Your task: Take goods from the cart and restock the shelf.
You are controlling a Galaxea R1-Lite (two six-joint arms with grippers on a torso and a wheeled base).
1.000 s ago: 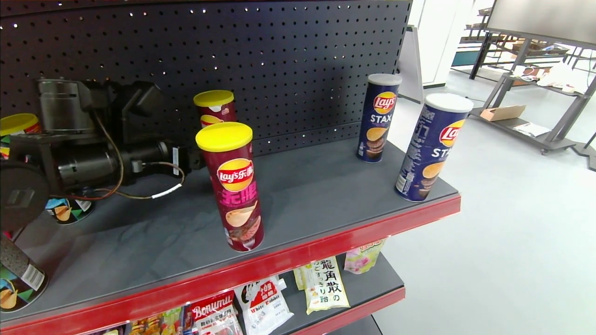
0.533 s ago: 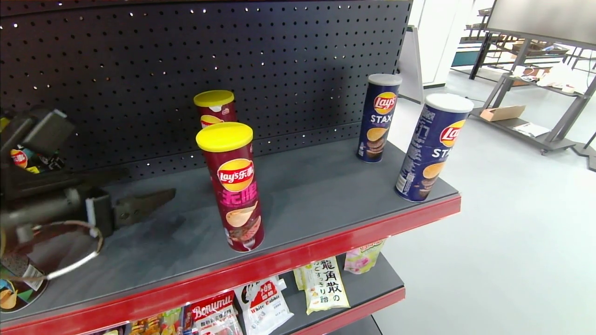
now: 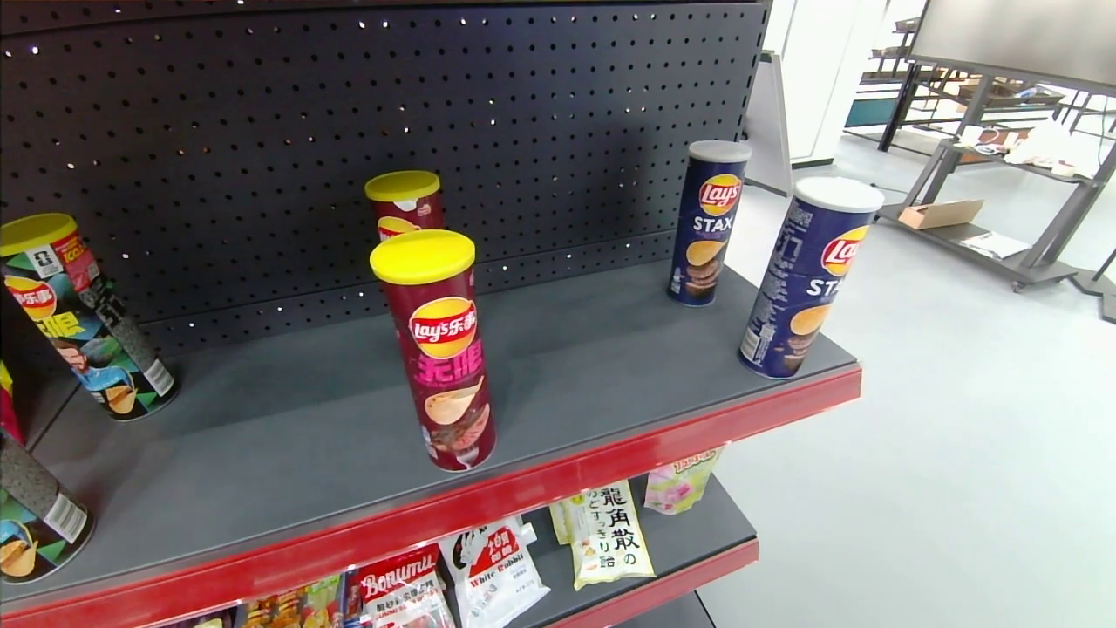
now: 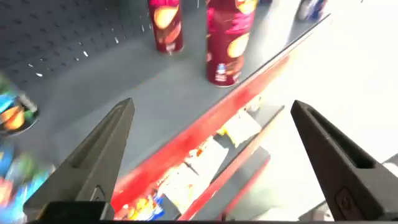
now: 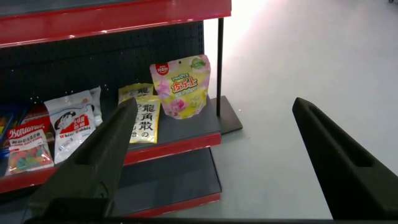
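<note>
The grey shelf (image 3: 288, 419) with a red front edge carries chip cans. A colourful can with a yellow lid (image 3: 83, 318) stands upright at the back left, and another can (image 3: 35, 515) is at the front left. Two maroon cans (image 3: 445, 349) (image 3: 404, 202) stand in the middle, and two blue cans (image 3: 708, 222) (image 3: 811, 279) on the right. My left gripper (image 4: 212, 106) is open and holds nothing, off the shelf's front edge, with the maroon cans (image 4: 229, 43) beyond it. My right gripper (image 5: 214, 102) is open and holds nothing, facing the lower shelf.
A black pegboard (image 3: 436, 105) backs the shelf. Snack bags (image 5: 182, 87) (image 5: 73, 121) lie on the lower shelf (image 5: 174, 149). Open grey floor (image 3: 959, 436) lies to the right, with metal racks (image 3: 1003, 227) farther off.
My left arm has pulled back to the left and out of the head view. The colourful can at the back left now stands uncovered on the shelf.
</note>
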